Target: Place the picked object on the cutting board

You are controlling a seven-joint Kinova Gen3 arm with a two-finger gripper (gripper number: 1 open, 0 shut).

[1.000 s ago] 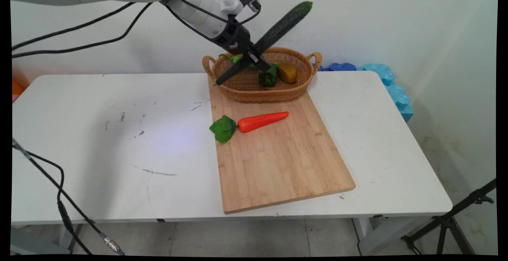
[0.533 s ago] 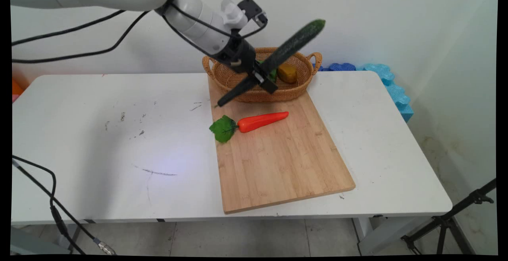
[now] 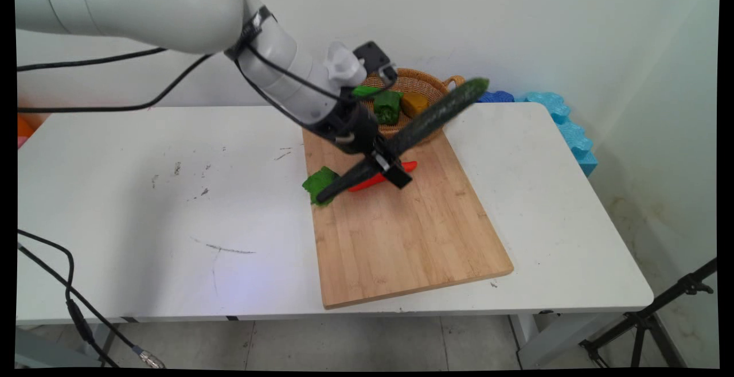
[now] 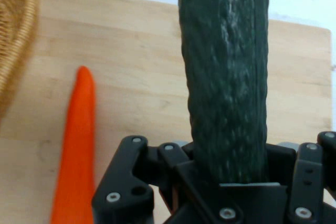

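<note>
gripper (image 3: 385, 164) is clamped on the cucumber (image 3: 427, 120) near its middle. Mid-length grip keeps a long item balanced, so neither end droops much. Cucumber sits diagonal in the main view: one end low over the carrot's green leaves (image 3: 317, 183), the other up near the basket rim. In the hand view the cucumber (image 4: 224, 72) runs straight out between the jaws, seated against the linkage, so the hold looks firm.

Cucumber is airborne above the cutting board (image 3: 401, 233), not touching it as far as I can tell. Carrot (image 4: 77, 145) lies flat on the board just beside and below the gripper, partly hidden in the main view.

Wicker basket (image 3: 427, 82) sits at the board's far end, holding a green pepper (image 3: 387, 106) and a brownish-yellow item (image 3: 415, 103). All on the white bench (image 3: 172, 193).
</note>
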